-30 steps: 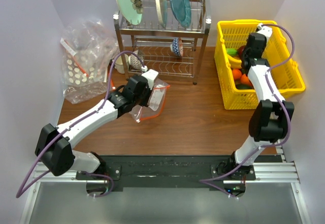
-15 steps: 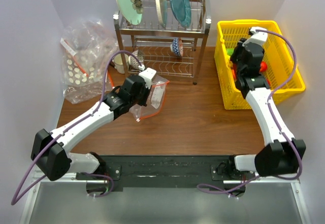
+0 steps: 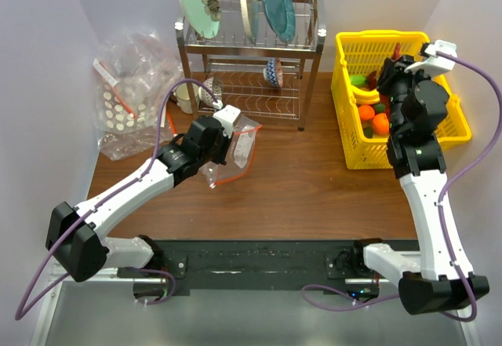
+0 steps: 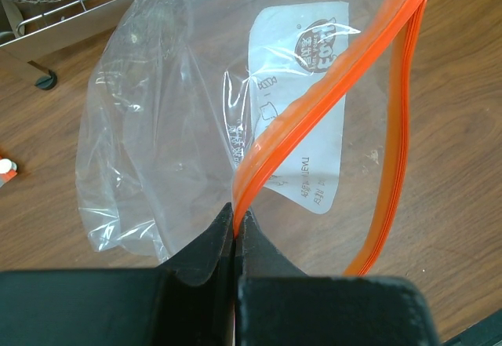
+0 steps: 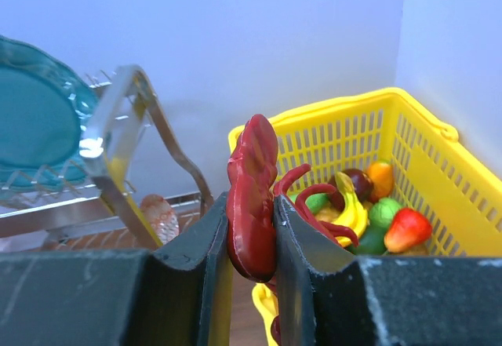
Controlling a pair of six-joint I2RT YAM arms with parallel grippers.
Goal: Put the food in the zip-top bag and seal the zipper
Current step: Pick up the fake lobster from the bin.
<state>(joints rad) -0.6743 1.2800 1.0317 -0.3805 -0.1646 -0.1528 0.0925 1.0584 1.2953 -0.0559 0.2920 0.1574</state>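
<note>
The zip-top bag is a clear pouch with a white label, held up over the brown table left of centre. My left gripper is shut on one side of its orange zipper, and the mouth gapes open. My right gripper is shut on a glossy red octopus, whose legs curl out to the right. In the top view the right gripper hangs above the yellow basket. An orange and a green round fruit lie in the basket.
The basket also holds a banana and a strawberry. A metal dish rack with plates stands at the back centre. A heap of clear dotted plastic bags lies at the back left.
My right arm has risen out of the basket with the octopus in its jaws. The left gripper and the bag have hardly moved.
</note>
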